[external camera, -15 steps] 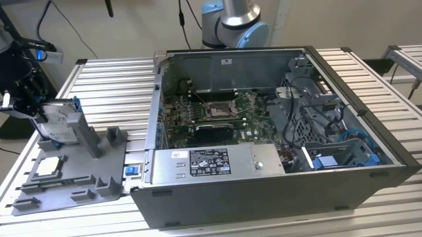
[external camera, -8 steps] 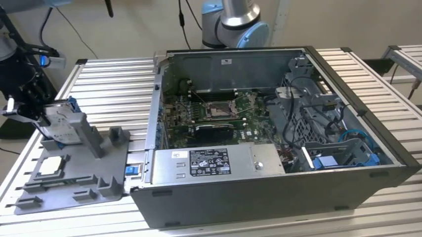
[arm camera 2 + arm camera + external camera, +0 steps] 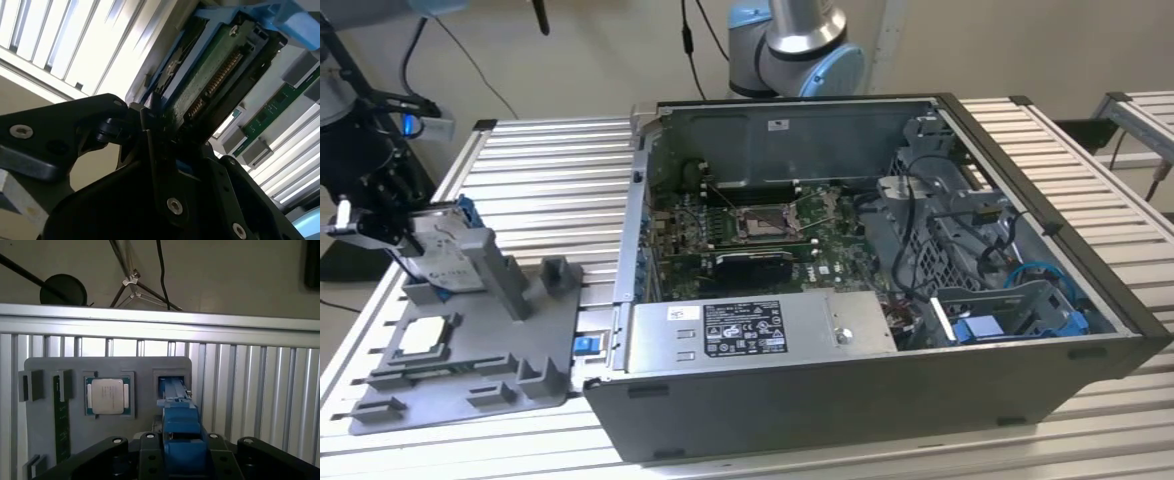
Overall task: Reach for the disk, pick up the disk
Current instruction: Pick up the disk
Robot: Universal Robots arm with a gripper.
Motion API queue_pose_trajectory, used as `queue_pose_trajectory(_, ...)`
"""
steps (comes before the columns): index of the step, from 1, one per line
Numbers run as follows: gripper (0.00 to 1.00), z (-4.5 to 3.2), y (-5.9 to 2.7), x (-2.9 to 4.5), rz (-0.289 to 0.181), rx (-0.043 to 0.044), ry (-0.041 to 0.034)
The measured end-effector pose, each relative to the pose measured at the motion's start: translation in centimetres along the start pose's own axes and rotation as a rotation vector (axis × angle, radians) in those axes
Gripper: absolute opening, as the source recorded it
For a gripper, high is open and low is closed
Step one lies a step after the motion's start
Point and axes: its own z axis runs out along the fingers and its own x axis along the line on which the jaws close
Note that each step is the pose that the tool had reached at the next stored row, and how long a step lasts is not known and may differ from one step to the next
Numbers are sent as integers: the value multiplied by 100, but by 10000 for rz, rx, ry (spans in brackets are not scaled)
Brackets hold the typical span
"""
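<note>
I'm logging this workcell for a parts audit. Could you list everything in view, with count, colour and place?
table: one, silver aluminium slats, carrying the rest
computer case: one, dark grey, side open, mid-table
motherboard: one, green, inside the case
power supply: one, silver with a label, at the case's near edge
stand: one, grey plastic, on the table at the exterior view's left of the case
processor chip: one, silver, lying flat in a recess of the stand
disk: one, silver-grey with a blue frame, standing upright in a slot of the stand
arm: one, grey with light-blue caps, base behind the case
gripper: one, black, at the disk's blue frame
</note>
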Motion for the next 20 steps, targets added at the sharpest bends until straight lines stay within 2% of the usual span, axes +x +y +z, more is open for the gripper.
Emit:
queue_pose_trajectory(1,0,0,0,0,0,-2,4)
queue_pose_trajectory(2,0,0,0,-1,2,-17,68)
queue_pose_trajectory(3,0,2,0,0,2,-19,94)
queue_pose_trajectory(4,0,2,0,1,0,-18,70)
queue_pose_trajectory(5,0,2,0,1,-3,-13,-84)
queue_pose_trajectory(6,0,3,0,0,-2,-8,-139)
queue_pose_trajectory(8,0,4,0,-1,1,-8,-83)
queue_pose_trajectory(18,0,0,0,1,-1,-8,-74)
queue_pose_trajectory(19,0,-1,0,0,0,-9,-42)
queue_pose_trajectory(20,0,-1,0,2,-1,-11,-42)
